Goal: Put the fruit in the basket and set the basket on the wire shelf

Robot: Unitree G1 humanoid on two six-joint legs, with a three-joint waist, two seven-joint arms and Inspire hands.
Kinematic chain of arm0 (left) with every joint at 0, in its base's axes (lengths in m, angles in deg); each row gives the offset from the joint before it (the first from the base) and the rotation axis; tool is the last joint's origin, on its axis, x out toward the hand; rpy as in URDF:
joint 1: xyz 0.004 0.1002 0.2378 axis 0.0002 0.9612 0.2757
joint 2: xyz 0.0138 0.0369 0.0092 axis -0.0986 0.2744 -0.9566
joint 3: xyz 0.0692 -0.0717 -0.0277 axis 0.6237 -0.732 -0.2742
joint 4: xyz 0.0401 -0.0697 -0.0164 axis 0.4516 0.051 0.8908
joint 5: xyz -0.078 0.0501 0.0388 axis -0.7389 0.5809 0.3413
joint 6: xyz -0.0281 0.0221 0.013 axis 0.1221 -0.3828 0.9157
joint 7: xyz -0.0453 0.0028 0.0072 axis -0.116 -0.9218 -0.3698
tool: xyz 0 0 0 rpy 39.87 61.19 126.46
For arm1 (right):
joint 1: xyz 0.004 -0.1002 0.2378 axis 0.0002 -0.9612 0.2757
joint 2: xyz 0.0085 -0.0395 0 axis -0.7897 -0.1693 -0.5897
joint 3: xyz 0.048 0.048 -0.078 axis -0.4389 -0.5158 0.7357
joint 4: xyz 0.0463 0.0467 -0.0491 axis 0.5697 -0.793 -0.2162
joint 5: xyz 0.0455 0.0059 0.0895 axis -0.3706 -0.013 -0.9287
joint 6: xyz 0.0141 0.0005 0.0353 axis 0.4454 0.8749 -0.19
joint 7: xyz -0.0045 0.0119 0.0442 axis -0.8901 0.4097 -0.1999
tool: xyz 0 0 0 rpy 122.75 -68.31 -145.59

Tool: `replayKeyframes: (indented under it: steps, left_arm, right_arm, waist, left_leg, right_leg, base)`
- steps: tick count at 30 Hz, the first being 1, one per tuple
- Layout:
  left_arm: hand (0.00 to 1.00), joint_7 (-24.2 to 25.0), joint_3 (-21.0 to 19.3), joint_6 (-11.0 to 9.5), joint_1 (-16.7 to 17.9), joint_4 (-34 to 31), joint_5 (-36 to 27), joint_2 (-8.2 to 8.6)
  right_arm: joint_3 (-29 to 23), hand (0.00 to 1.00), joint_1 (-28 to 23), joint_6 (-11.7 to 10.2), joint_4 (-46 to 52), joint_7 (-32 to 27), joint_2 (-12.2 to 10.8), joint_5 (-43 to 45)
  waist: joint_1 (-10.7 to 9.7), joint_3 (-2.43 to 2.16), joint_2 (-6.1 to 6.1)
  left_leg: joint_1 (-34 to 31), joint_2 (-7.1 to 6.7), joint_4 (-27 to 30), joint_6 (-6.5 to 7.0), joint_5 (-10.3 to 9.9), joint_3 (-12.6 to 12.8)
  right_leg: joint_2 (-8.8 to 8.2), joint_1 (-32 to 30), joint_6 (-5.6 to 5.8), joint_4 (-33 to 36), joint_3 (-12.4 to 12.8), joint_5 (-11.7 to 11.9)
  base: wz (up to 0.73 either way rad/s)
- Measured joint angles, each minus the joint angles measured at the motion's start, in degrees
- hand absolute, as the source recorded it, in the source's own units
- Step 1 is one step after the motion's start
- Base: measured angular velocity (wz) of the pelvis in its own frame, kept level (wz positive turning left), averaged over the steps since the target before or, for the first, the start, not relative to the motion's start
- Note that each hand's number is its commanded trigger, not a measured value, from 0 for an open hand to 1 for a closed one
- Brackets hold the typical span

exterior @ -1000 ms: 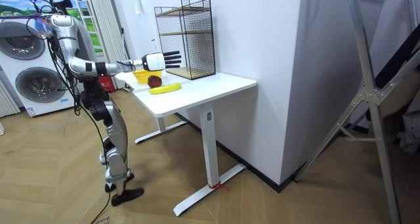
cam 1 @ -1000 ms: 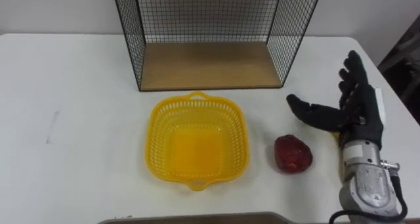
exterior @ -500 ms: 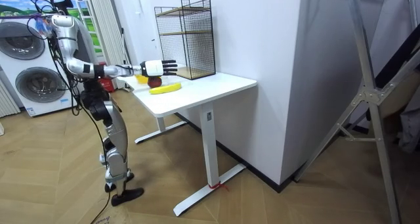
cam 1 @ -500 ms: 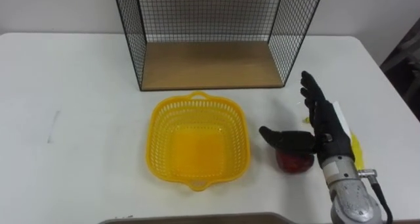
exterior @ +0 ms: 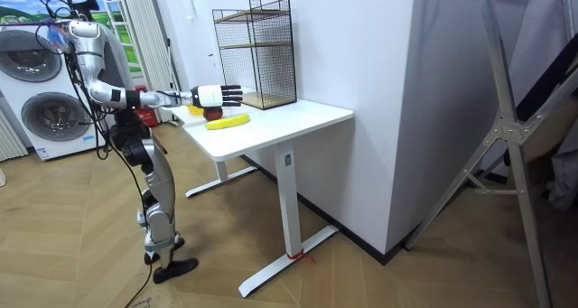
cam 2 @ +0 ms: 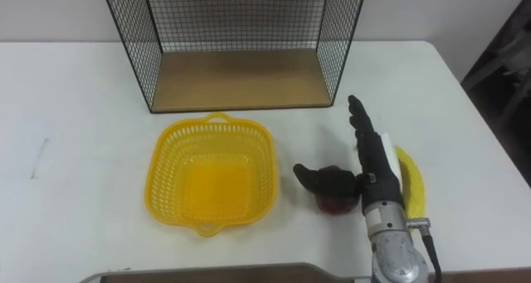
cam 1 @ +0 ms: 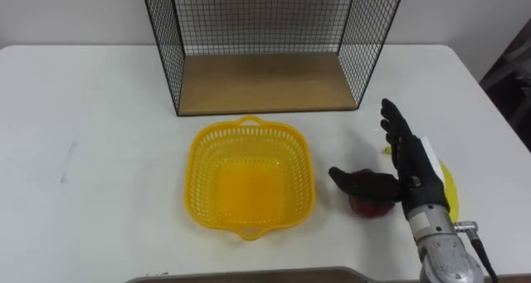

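Observation:
An empty yellow plastic basket (cam 1: pixel 197 154) sits on the white table (cam 1: pixel 99 150), just in front of the wire shelf (cam 1: pixel 259 34). To its right lies a dark red fruit (cam 1: pixel 371 206), partly covered. My right hand (cam 1: pixel 412 165) hovers over it, open, fingers straight and pointing away, thumb spread across the fruit's top toward the basket. A yellow banana (cam 2: pixel 411 182) lies just right of the hand, mostly hidden behind it. In the room view I stand at the table's end with the right hand (exterior: pixel 209 95) stretched out over the fruit and banana (exterior: pixel 228 121).
The shelf's lower wooden board (cam 1: pixel 261 82) is bare, and its mesh sides stand left and right of the opening. The table's right edge (cam 1: pixel 489 109) runs close behind the banana. Washing machines (exterior: pixel 41 91) stand behind me in the room view.
My right hand has come in from the right and lowered over the red fruit, its thumb now across the fruit's top. Basket, fruit and banana have not moved.

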Motion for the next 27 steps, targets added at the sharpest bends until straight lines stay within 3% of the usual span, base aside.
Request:
replayKeyframes:
  steps: [8,16,21,22,23,24,27]
  left_arm:
    - [0.00,1.0,-0.1,0.0,-0.1,0.0,0.0,-0.01]
    - [0.00,1.1,0.1,0.3,0.0,-0.4,-0.1,-0.21]
    - [0.00,1.0,0.1,0.3,-0.1,-0.6,-0.1,-0.53]
    - [0.00,0.9,0.0,0.3,0.0,-0.6,-0.1,-0.61]
    - [0.00,0.9,-0.1,0.3,0.0,-0.6,-0.1,-0.64]
    - [0.00,0.9,-0.1,0.3,0.0,-0.6,0.0,-0.67]
    - [0.00,1.0,-0.1,0.3,0.0,-1.0,0.0,-0.67]
  right_arm:
    - [0.0,0.00,-2.9,0.5,-2.5,1.8,0.0,0.4]
    - [0.1,0.00,-2.5,-0.3,-5.7,3.2,-0.1,1.7]
    - [0.1,0.00,-2.0,-0.3,-6.5,3.4,-0.3,1.9]
    - [0.1,0.37,-1.9,-0.6,-6.9,3.4,-0.3,2.1]
    - [0.1,1.00,-1.8,-0.8,-7.5,3.3,-0.3,2.2]
    - [0.1,1.00,-1.6,-2.0,-8.7,3.2,-0.4,2.6]
    - [0.0,1.00,-1.5,-2.6,-9.5,2.5,-0.7,4.5]
  waist:
    - [-0.1,0.07,-0.37]
    - [0.2,-0.11,-2.01]
    - [0.3,-0.13,-2.02]
    - [0.3,-0.12,-2.01]
    - [0.3,-0.12,-2.01]
    - [0.3,-0.12,-2.01]
    - [0.3,-0.11,-2.01]
  left_leg:
    - [-0.1,0.01,-0.2,0.00,0.0,0.0]
    - [0.0,0.01,0.0,0.01,0.0,-0.1]
    - [0.0,0.01,0.0,0.04,0.0,-0.1]
    - [0.0,0.01,0.0,0.04,0.0,-0.1]
    - [0.0,0.02,0.0,0.04,0.0,-0.1]
    - [0.1,0.02,0.0,0.04,0.0,-0.1]
    - [0.1,0.02,0.1,0.04,0.0,-0.2]
  right_leg:
    - [-0.07,0.0,0.00,0.0,0.0,0.0]
    - [-0.02,0.2,0.04,0.0,0.0,0.0]
    - [0.00,0.3,0.10,0.0,0.1,0.3]
    - [-0.01,0.3,0.10,-0.1,0.0,0.3]
    - [-0.06,0.3,0.10,-0.1,0.0,0.3]
    - [-0.08,0.4,0.09,-0.1,0.0,0.3]
    - [-0.06,0.5,0.08,-0.1,-0.1,0.3]
  base:
    - [0.00]
    - [0.00]
    - [0.00]
    - [0.00]
    - [0.00]
    - [0.00]
    - [0.00]
